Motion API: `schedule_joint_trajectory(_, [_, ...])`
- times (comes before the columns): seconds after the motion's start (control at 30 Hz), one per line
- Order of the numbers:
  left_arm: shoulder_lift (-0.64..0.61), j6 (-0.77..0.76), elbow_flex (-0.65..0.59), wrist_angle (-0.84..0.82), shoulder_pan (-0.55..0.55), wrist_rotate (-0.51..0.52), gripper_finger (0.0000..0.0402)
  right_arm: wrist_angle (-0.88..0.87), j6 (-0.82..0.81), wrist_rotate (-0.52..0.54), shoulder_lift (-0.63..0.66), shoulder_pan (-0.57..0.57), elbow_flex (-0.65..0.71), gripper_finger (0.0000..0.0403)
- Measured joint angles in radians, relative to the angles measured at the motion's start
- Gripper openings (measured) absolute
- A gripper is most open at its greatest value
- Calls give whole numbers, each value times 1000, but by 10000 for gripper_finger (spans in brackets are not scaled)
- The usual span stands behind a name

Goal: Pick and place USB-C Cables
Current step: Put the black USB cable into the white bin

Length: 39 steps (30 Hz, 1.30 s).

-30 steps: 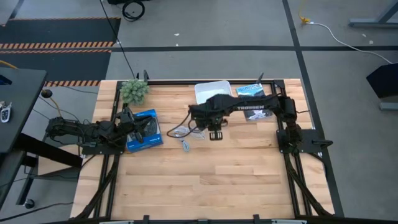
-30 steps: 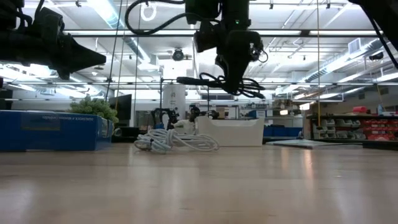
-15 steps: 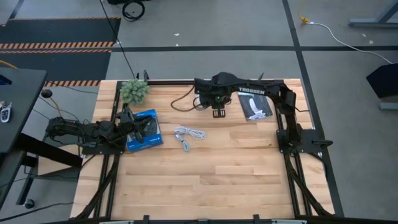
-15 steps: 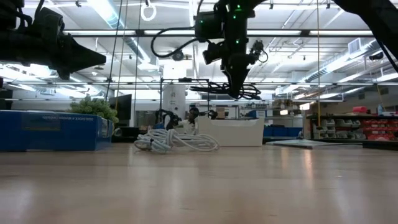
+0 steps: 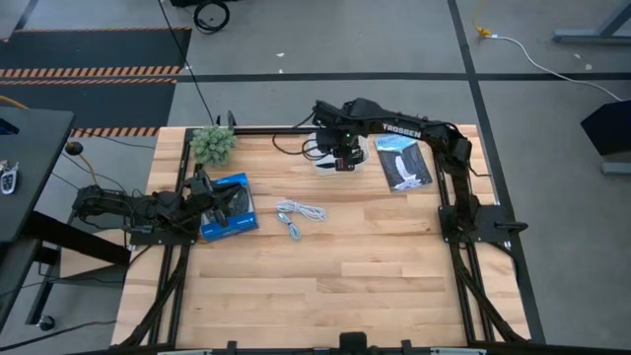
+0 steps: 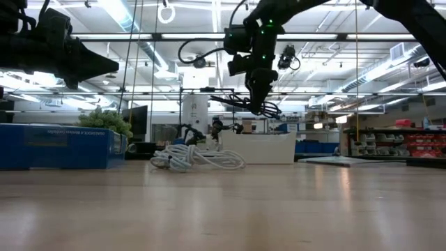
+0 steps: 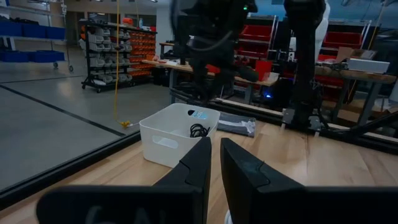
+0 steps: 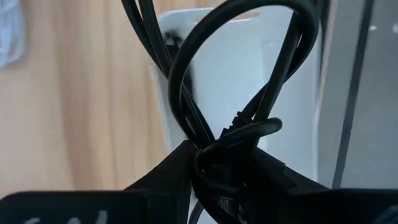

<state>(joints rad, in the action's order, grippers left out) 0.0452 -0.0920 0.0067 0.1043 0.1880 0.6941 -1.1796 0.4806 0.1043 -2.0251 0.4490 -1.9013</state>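
My right gripper (image 5: 341, 160) hangs over the white tray (image 5: 322, 164) at the table's far edge, shut on a black USB-C cable bundle (image 6: 240, 102). Its loops spread level toward the table's left (image 5: 293, 148). A second black cable (image 7: 199, 130) lies inside the tray (image 7: 166, 134). The white cable (image 5: 299, 213) lies coiled on the bare wood near the middle, also seen in the low view (image 6: 196, 157). My left gripper (image 7: 215, 157) rests shut at the table's left side, above the blue box (image 5: 229, 207). My right gripper pinches the black cable bundle between its two fingers at the point where the loops cross (image 8: 231, 138), coming from above and pointing down. The cable is lifted clear and its loops (image 8: 205, 68) stick out past the fingertips over the tray (image 8: 249, 74).
A flat black-and-blue packet (image 5: 402, 163) lies right of the tray. A small green plant (image 5: 213, 144) stands at the far left corner. The blue box (image 6: 56, 146) sits at the left. Bare wood stretches across the near half of the table.
My right gripper has carried the black cable from beside the white cable toward the table's far edge, ending above the white tray. It has stayed shut on the cable, which has stayed clear of the table. The white cable has kept its place.
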Motion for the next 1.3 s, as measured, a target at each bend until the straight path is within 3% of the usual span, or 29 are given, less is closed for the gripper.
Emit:
schedule_joint_trajectory(0.4, [0, 0, 0, 0, 0, 0, 43, 159, -11, -96, -2, 91, 120, 120])
schedule_joint_trajectory(1.3, [0, 0, 0, 0, 0, 0, 43, 392, -190, -113, -2, 158, 417, 120])
